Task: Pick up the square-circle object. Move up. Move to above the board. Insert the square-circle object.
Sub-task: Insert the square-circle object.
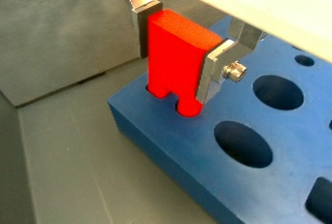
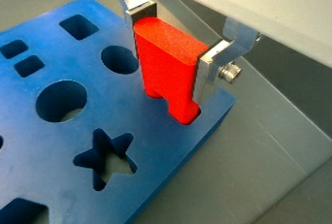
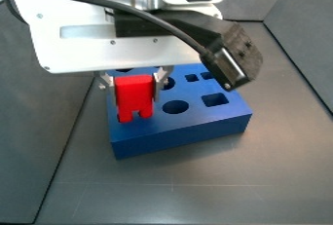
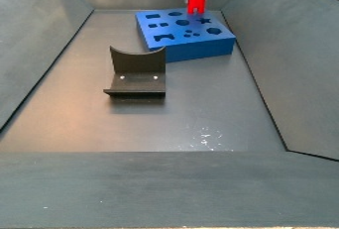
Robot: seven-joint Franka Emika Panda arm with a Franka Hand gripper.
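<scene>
Silver fingers (image 1: 220, 61) clamp the square-circle object (image 1: 176, 58) over the board (image 1: 247, 160).

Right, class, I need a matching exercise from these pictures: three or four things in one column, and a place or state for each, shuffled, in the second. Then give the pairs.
Things
1. bright red plastic block with two prongs
2. large blue square board with cut-out holes
3. dark curved holder
4. claw

Places or states
A. stands alone on the grey floor, apart from the others
B. shut on a piece, above a corner
C. held upright, prongs at the blue top's edge
D. lies flat near the far wall in a side view

Pairs: 1-C, 2-D, 3-A, 4-B
</scene>
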